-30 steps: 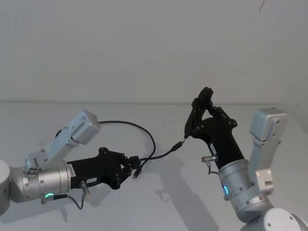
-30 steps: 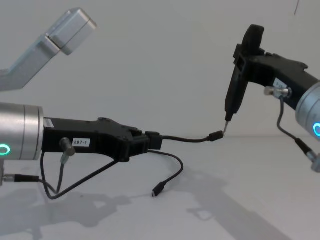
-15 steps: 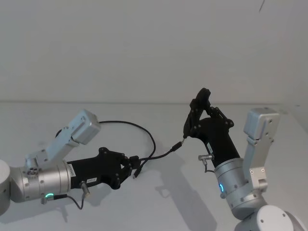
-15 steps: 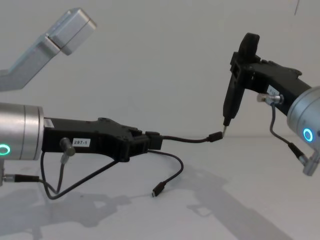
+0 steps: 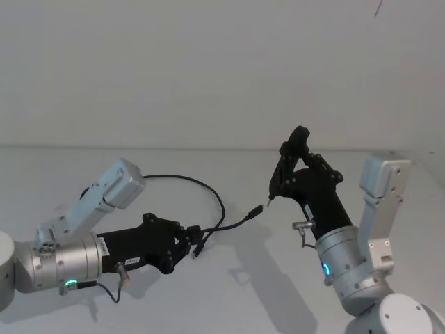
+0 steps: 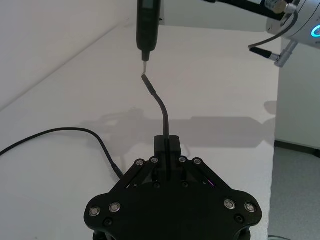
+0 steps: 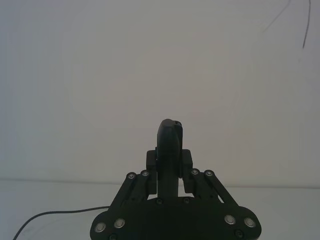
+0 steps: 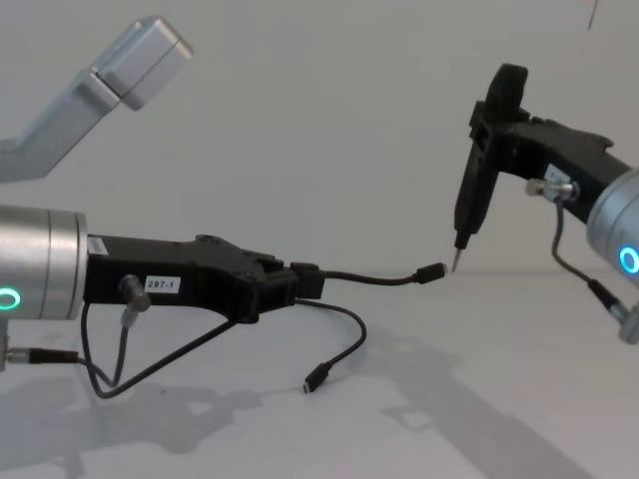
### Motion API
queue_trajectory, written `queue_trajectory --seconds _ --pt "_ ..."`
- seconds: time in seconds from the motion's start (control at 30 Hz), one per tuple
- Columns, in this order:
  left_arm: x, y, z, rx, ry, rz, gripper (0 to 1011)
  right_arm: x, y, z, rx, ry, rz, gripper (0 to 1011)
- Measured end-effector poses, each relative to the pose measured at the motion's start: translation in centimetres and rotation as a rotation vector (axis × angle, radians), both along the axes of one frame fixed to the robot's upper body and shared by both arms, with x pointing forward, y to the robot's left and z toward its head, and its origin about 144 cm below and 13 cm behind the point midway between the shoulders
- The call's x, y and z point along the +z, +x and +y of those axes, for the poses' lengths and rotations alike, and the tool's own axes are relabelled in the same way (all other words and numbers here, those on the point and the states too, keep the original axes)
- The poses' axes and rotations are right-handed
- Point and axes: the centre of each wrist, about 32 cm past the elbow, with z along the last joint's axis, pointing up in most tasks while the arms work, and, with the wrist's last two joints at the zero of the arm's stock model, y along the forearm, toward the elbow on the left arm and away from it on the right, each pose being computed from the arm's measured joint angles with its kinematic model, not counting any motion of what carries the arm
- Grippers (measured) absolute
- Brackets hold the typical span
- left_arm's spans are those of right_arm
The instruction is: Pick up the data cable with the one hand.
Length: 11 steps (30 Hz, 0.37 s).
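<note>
The data cable [image 5: 201, 182] is thin and black. My left gripper [image 5: 197, 233], the one with the white "297-1" label [image 8: 162, 284], is shut on it just above the white table. From those fingers [image 6: 167, 145] a short stretch of the cable [image 8: 369, 279] sticks out in the air to a small plug [image 8: 431, 272]. The cable's other plug [image 8: 318, 377] lies on the table. My right gripper [image 5: 286, 167] is raised at the right, shut on a black pointed tool [image 8: 469, 200]. The tool's thin tip hangs just beside the raised plug, a small gap apart.
The white table [image 5: 229, 292] runs back to a plain white wall. Each wrist carries its own black wire with a silver plug [image 8: 130, 299]. In the left wrist view the table's edge [image 6: 275, 125] drops to the floor beyond the right arm.
The right gripper and its tool shifted slightly right, so the tip now stands a little off the cable's raised plug. The left gripper and cable have held still.
</note>
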Motion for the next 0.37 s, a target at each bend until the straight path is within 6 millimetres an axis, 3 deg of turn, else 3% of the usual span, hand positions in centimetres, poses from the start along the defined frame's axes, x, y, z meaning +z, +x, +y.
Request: queue_trajectory --seconds 0.37 --pt "0.0 0.0 0.0 0.000 0.000 0.000 41 0.6 -0.4 -1.9 -0.002 -0.006 -0.001 279"
